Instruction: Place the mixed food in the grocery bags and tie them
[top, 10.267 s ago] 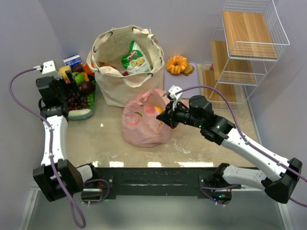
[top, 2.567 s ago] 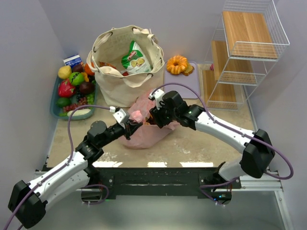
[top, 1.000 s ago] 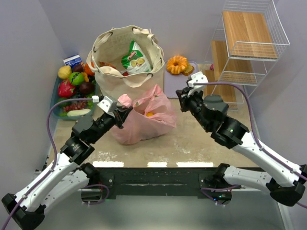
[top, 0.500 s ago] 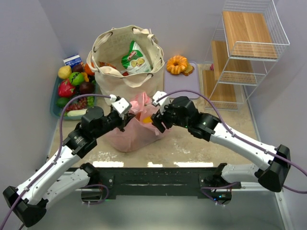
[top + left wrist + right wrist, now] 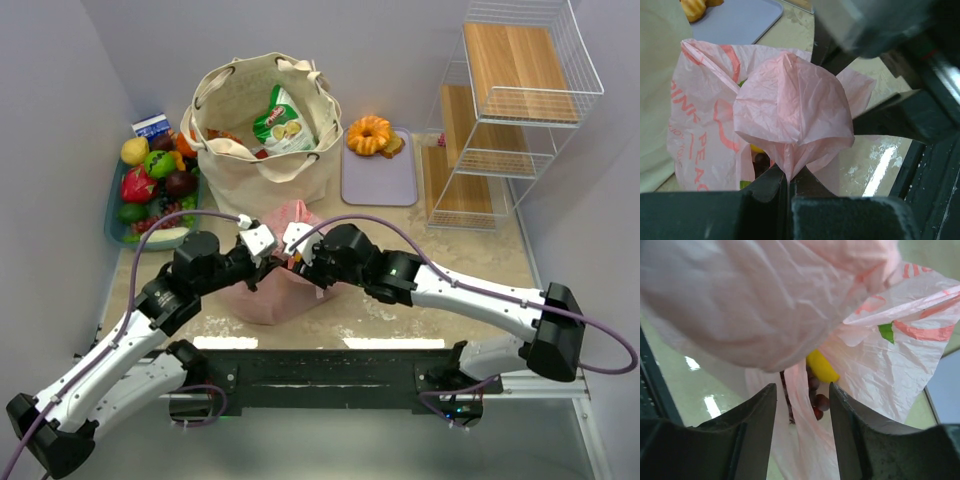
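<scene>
Pink bag point(image 5: 262, 292) sits on the table point(image 5: 400, 290) right under both grippers, on the near side of the tote point(image 5: 250, 185). The left gripper point(image 5: 788, 181) is pinched tight on one ear of the bag, and the film puffs into a knob just ahead of its tips. The right gripper point(image 5: 802, 407) comes in from the opposite side, nose to nose with the left one. From above the two look almost touching over the bag's mouth. Its jaws stand part open with nothing clamped. Between them hangs a thin strand of pink film, running roughly along the fingers point(image 5: 850, 420). Behind it I can see a yellow thing point(image 5: 821, 367) and dark grapes point(image 5: 815, 395) inside the bag. The held knob lies above the right gripper, a blur close to its camera. The next move, I'd judge, turns on that loose strand. It lies dead ahead of the right gripper, inside the gap, touching neither finger as far as I can tell. The right arm is plainly nearer to it, and the left is already occupied. Closing there would give a second ear to cross over the first for the knot. Whether the strand is really the other ear or only a fold of the wall, I cannot tell.
</scene>
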You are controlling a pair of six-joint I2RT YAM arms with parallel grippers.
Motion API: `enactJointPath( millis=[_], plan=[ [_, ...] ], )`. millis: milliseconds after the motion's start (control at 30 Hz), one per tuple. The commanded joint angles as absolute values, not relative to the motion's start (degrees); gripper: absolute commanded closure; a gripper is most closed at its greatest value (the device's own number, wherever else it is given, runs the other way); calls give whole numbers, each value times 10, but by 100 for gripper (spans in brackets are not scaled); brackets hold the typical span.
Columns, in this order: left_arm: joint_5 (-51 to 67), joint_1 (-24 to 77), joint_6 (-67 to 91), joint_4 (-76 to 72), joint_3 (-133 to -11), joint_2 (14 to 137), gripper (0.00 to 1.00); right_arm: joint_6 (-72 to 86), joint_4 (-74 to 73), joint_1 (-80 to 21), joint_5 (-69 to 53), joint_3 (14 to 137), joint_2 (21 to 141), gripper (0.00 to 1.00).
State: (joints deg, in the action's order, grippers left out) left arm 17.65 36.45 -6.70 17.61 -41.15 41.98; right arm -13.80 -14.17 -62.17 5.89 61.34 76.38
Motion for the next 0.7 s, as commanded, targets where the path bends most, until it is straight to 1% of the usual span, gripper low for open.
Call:
enactJointPath(
  millis=[0,100,133,200,233,300,500,567,667],
  plan=[
    [201,363,-70,163,-403,396,100,-174,-98,-621,109,600,781,52],
    [198,363,-70,164,-398,388,100,-185,-110,-621,111,606,800,52],
    [197,362,-70,163,-397,387,100,-189,-114,-621,110,607,804,50],
    [196,362,-70,163,-397,385,100,-191,-122,-626,112,606,808,43],
    [196,362,-71,163,-397,385,100,-194,-123,-628,114,603,809,36],
    [196,363,-70,164,-397,385,100,-196,-127,-630,137,599,816,33],
    [192,362,-72,165,-396,375,100,-218,-127,-635,210,592,840,30],
    [192,362,-70,163,-396,371,100,-228,-116,-639,261,582,849,30],
    [191,362,-70,163,-395,369,100,-228,-76,-640,310,570,850,35]
  ],
)
